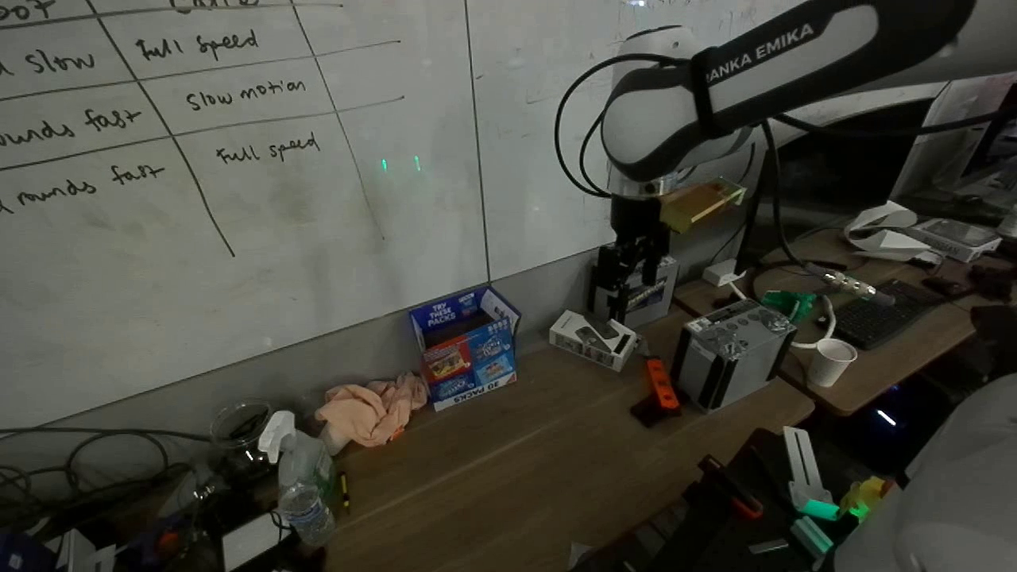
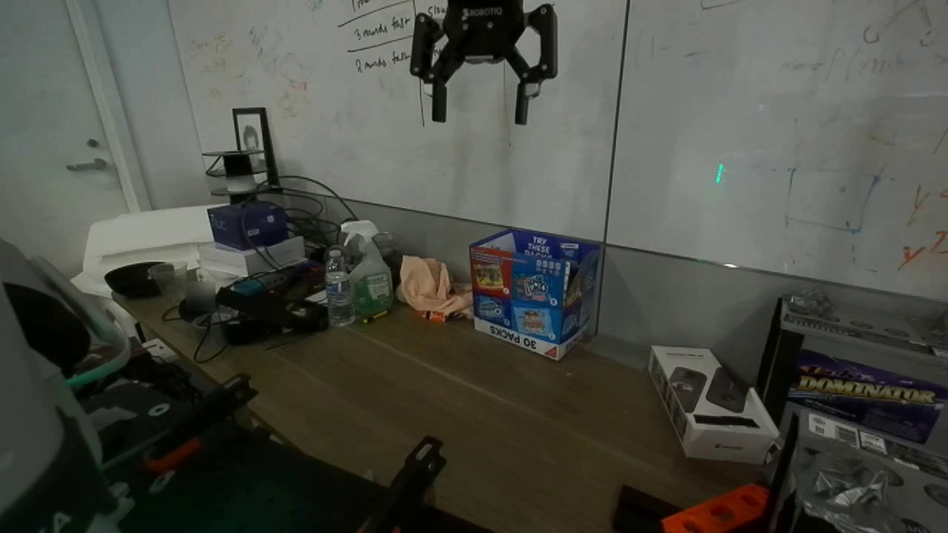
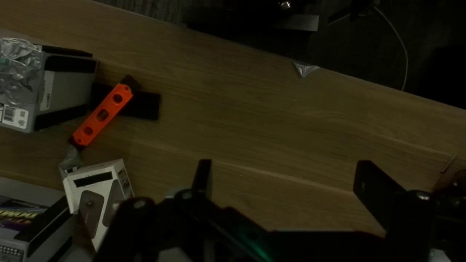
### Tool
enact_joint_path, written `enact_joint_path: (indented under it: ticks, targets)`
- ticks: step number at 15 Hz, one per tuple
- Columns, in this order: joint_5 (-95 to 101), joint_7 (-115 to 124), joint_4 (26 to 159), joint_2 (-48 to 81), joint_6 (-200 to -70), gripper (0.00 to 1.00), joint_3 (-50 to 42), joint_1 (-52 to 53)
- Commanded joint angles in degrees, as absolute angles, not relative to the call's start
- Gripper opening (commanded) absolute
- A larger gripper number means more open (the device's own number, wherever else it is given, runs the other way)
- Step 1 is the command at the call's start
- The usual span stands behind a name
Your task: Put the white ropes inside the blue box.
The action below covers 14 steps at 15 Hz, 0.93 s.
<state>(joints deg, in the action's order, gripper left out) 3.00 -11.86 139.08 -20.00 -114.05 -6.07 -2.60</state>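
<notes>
The blue box [image 1: 470,361] is an open-topped snack carton with a red and blue front. It stands on the table against the whiteboard wall and also shows in an exterior view [image 2: 527,300]. Its inside is mostly hidden; I cannot tell what lies in it. It is out of the wrist view. No white ropes can be made out in any view, only white cables. My gripper [image 2: 480,120] is open and empty, high above the table. It also shows in an exterior view [image 1: 633,290] and in the wrist view [image 3: 284,163], where bare wood lies between its fingers.
A peach cloth [image 2: 429,289], a spray bottle [image 2: 368,277] and a water bottle [image 2: 340,292] stand beside the box. A white carton [image 2: 711,407], an orange level [image 3: 102,114] and grey boxes [image 3: 65,87] stand on its other side. Cables [image 1: 119,445] clutter one table end.
</notes>
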Motion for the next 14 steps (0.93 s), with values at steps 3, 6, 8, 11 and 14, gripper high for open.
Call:
enact_joint_path:
  ticks: [3,6,8,11,14]
  targets:
    - [3.3,-11.9,140.2,-20.0,-114.0,1.0,-6.2,-3.0]
    - [3.4,-11.9,140.4,-20.0,-114.0,1.0,-6.4,-3.2]
    - [3.4,-11.9,140.4,-20.0,-114.0,1.0,-6.4,-3.2]
    - [3.4,-11.9,140.4,-20.0,-114.0,1.0,-6.4,-3.2]
    - [3.4,-11.9,140.4,-20.0,-114.0,1.0,-6.4,-3.2]
